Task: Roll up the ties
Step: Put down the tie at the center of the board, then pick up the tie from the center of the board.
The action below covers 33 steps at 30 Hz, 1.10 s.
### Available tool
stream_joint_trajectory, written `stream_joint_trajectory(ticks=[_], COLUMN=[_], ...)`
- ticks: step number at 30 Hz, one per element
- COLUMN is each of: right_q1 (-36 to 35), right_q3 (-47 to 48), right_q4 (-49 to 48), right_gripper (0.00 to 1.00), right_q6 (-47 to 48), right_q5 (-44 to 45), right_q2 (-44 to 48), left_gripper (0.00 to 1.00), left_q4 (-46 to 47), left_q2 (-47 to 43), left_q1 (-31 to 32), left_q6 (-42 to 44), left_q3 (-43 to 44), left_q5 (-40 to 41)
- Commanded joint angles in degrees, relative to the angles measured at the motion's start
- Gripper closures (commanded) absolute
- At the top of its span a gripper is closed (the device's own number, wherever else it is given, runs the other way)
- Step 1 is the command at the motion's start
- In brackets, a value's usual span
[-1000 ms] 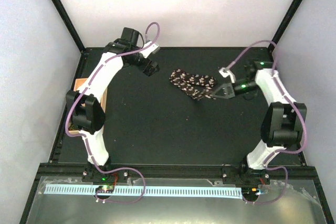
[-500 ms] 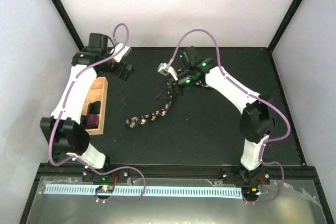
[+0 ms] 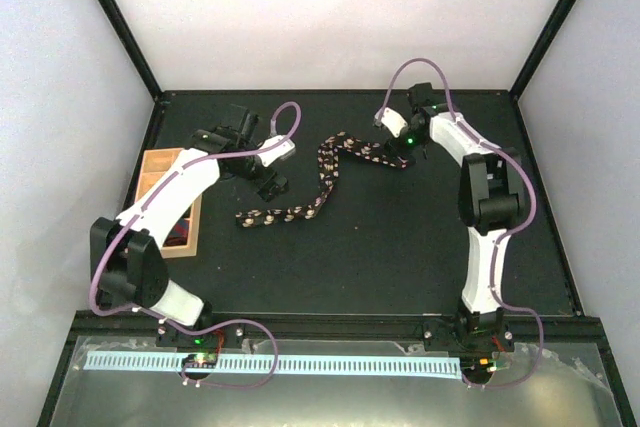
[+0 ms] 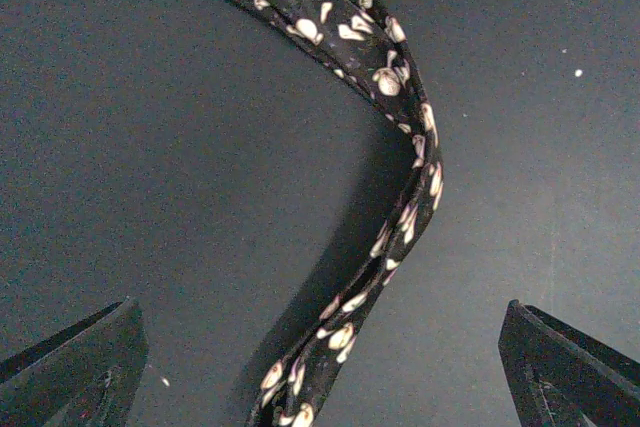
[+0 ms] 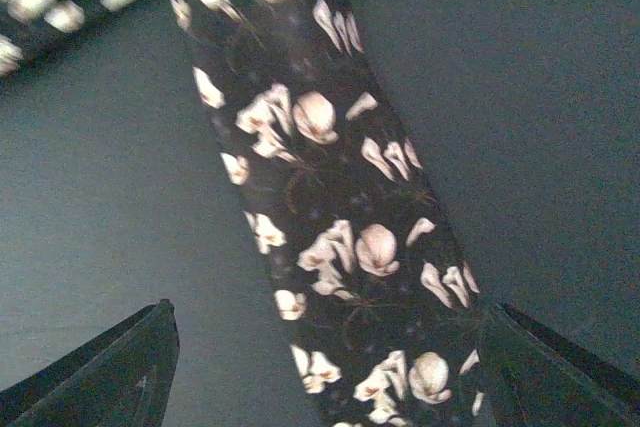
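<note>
One tie [image 3: 325, 172] lies unrolled on the table [image 3: 400, 257] in a loose S. Its narrow end sits left of centre and its wide end is further back to the right. The left gripper [image 3: 269, 183] hangs near the narrow half with its jaws spread wide, holding nothing. Its wrist view shows the tie bending between the fingers, clear of both. The right gripper [image 3: 402, 154] is over the wide end, jaws also apart. In its wrist view the speckled cloth lies flat between the fingers, not pinched. A tray [image 3: 160, 160] sits at the table's left edge, partly under the left arm.
</note>
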State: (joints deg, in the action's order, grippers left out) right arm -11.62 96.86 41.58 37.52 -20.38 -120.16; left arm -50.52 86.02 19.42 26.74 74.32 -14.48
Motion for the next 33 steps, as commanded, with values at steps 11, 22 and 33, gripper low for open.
stream_joint_trajectory(ticks=[11, 22, 33], right_q1=[-1.7, -2.3, -2.1], right_q3=[6.4, 12.4, 24.1], right_q4=[-0.2, 9.6, 26.9], right_gripper=[0.19, 0.26, 0.37], right_q6=[13.1, 16.4, 18.1], right_q5=[9.1, 7.2, 8.9], right_q2=[-9.4, -11.9, -20.2], left_gripper=[0.02, 0.02, 0.02], left_q4=[3.2, 3.3, 2.9], left_q2=[4.8, 6.6, 7.8], left_q1=[0.4, 0.3, 0.3], left_q6=[-0.3, 0.2, 2.2], left_q3=[1.0, 3.2, 6.3], left_q5=[1.1, 3.0, 5.1])
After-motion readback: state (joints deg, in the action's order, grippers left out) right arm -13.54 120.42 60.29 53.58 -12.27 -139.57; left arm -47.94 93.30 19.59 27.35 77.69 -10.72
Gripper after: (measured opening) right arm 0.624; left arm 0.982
